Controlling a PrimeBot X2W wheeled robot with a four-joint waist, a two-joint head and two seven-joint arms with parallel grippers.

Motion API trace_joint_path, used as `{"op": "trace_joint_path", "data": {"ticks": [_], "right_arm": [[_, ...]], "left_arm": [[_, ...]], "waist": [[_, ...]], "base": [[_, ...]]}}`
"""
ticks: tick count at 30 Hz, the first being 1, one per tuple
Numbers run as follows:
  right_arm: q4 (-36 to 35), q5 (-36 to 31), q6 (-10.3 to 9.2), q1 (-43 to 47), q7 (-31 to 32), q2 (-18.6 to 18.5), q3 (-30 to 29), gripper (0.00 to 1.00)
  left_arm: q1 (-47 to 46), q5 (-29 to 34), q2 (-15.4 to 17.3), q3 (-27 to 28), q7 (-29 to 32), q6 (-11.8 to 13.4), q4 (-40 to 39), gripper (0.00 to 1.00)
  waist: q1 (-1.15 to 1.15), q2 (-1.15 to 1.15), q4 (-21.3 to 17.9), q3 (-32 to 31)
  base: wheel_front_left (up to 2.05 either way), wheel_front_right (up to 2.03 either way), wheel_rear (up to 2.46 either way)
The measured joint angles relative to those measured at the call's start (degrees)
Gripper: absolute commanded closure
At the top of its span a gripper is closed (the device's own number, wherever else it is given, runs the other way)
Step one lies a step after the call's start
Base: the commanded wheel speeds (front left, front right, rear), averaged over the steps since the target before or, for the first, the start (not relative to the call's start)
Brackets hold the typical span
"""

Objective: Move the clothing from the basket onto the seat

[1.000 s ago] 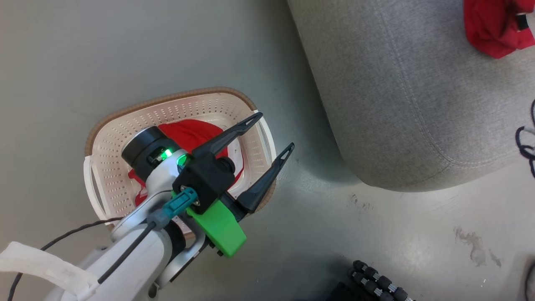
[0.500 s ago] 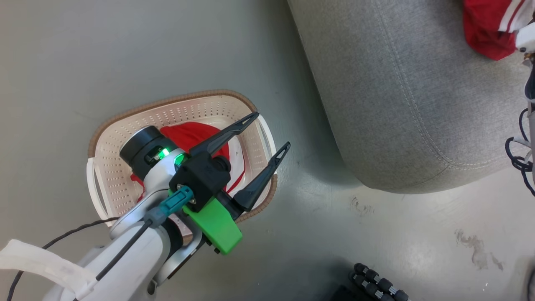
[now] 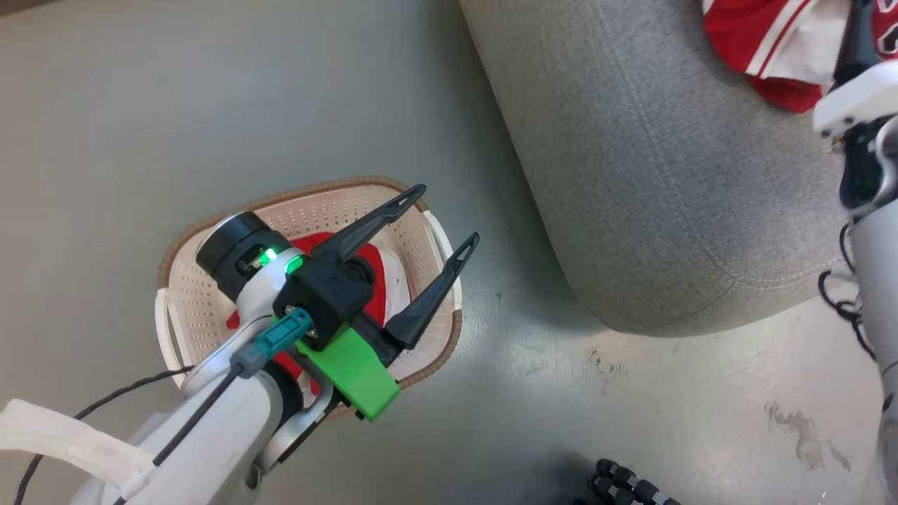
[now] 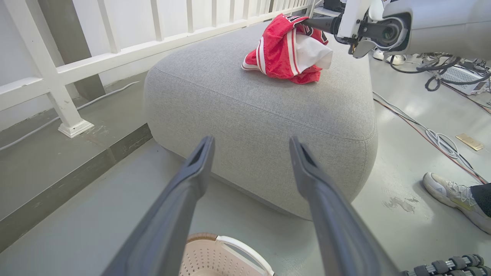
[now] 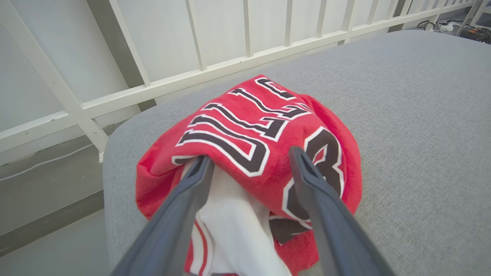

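- Red clothing (image 5: 161, 172), seen from the right wrist: large dark letters (image 5: 230, 138) outlined in white, creased and skewed; "ULL" can be made out, the rest cannot be read.
- Beside them, a partly hidden numeral (image 5: 326, 151), perhaps 8 or 3.

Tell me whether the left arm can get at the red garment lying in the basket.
Probably yes. The left gripper hangs open over the basket, and the red garment lies uncovered in its open top. The fingers point toward the seat, so the wrist would need to tip down first.
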Motion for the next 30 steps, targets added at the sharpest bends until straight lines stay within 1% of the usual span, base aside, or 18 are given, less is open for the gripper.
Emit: {"op": "trace_joint_path", "data": {"ticks": [5, 6, 12, 14, 17, 21, 28, 30], "right_arm": [[-0.9, -1.0, 0.58, 2.5, 0.0, 1.2, 0.3, 0.00], [-1.2, -1.0, 1.03, 3.0, 0.0, 1.5, 0.4, 0.00], [-4.3, -2.6, 2.05, 6.1, 0.0, 2.4, 1.7, 0.00], [-5.8, -3.5, 2.08, 7.3, 0.0, 2.9, 1.9, 0.00], [-8.2, -4.1, 2.66, 8.9, 0.0, 3.1, 2.3, 0.00], [-11.8, -4.8, 3.11, 11.1, 0.0, 3.7, 3.0, 0.00], [-17.0, -6.4, 3.66, 15.3, 0.0, 5.7, 4.8, 0.00], [-18.3, -7.0, 3.83, 16.5, 0.0, 6.2, 5.3, 0.00]], "left_arm": [[0.2, -0.1, -0.2, 0.6, -1.3, 0.0, 1.5, 0.00], [0.3, -0.2, -0.2, 0.7, -1.7, 0.0, 1.7, 0.00], [2.5, -0.7, -0.5, 2.1, -3.8, 1.2, 3.6, 0.00], [2.9, -0.8, -0.9, 2.5, -4.4, 1.6, 3.8, 0.00], [3.8, -1.2, -1.7, 3.1, -5.5, 2.6, 4.6, 0.00], [5.2, -2.2, -1.9, 4.7, -6.9, 4.1, 5.5, 0.00], [8.0, -3.5, -2.5, 7.2, -9.1, 7.1, 7.4, 0.00], [8.7, -3.6, -2.5, 8.0, -9.8, 7.6, 8.3, 0.00]], "waist": [[0.00, 0.00, -0.1, -1.8], [0.00, 0.00, -0.1, -2.2], [0.00, 0.00, 0.2, -5.0], [0.00, 0.00, 0.4, -6.0], [0.00, 0.00, 0.9, -7.5], [-0.01, 0.00, 2.3, -9.2], [0.00, 0.00, 5.8, -11.7], [0.00, 0.00, 6.9, -12.5]], "base": [[0.00, 0.00, 0.00], [0.00, 0.00, 0.00], [0.00, 0.00, 0.00], [0.00, 0.00, 0.00], [0.00, 0.00, 0.00], [0.00, 0.00, 0.00], [0.00, 0.00, 0.00], [0.00, 0.00, 0.00]]}}
